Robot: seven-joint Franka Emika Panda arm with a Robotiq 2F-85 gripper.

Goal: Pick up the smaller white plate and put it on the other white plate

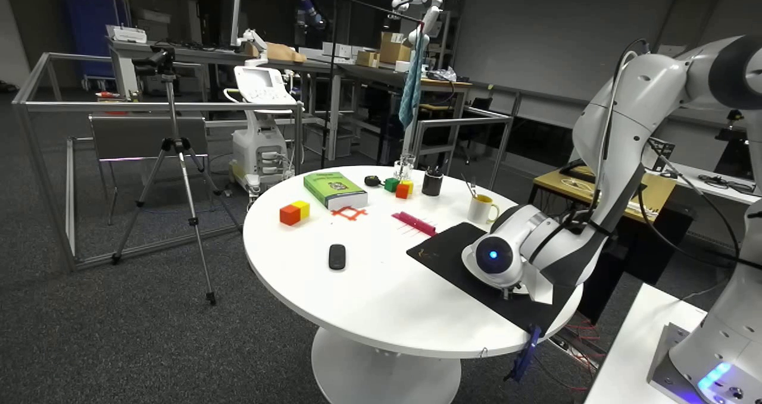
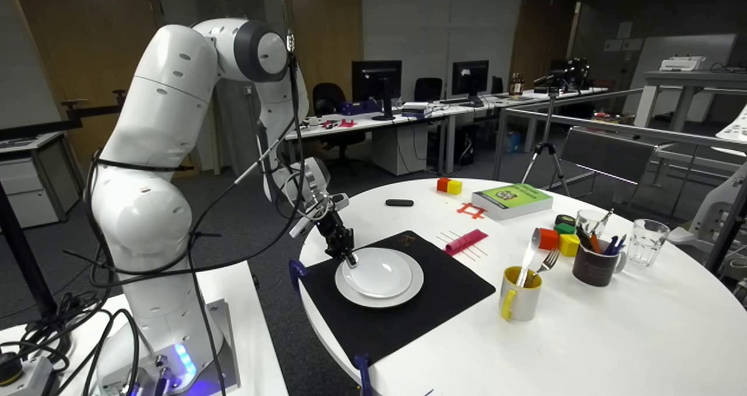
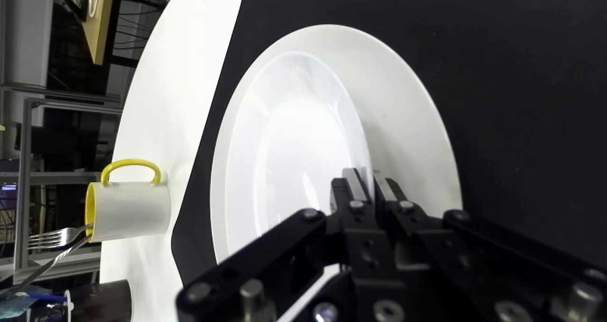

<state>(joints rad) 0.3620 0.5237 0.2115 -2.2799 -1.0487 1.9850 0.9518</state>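
Note:
The smaller white plate (image 2: 379,274) lies over the other white plate (image 2: 373,302), within its outline. In the wrist view the smaller white plate (image 3: 294,142) covers the left part of the other white plate (image 3: 412,132). My gripper (image 2: 351,260) reaches down to the plate's edge nearest the robot. In the wrist view my gripper (image 3: 369,175) has one finger inside the rim and one outside, closed on it. The held edge looks slightly raised, with a shadow beneath. Whether the far edge touches the plate below I cannot tell. In an exterior view the arm's wrist (image 1: 497,255) hides most of both plates.
The plates are on a black mat (image 2: 449,279) on the round white table (image 2: 443,349). A yellow-white mug (image 2: 521,295) with cutlery stands beside the mat. A dark mug (image 2: 595,266), glasses, colored blocks, a green book (image 2: 513,198) and a black device (image 2: 399,202) stand farther off.

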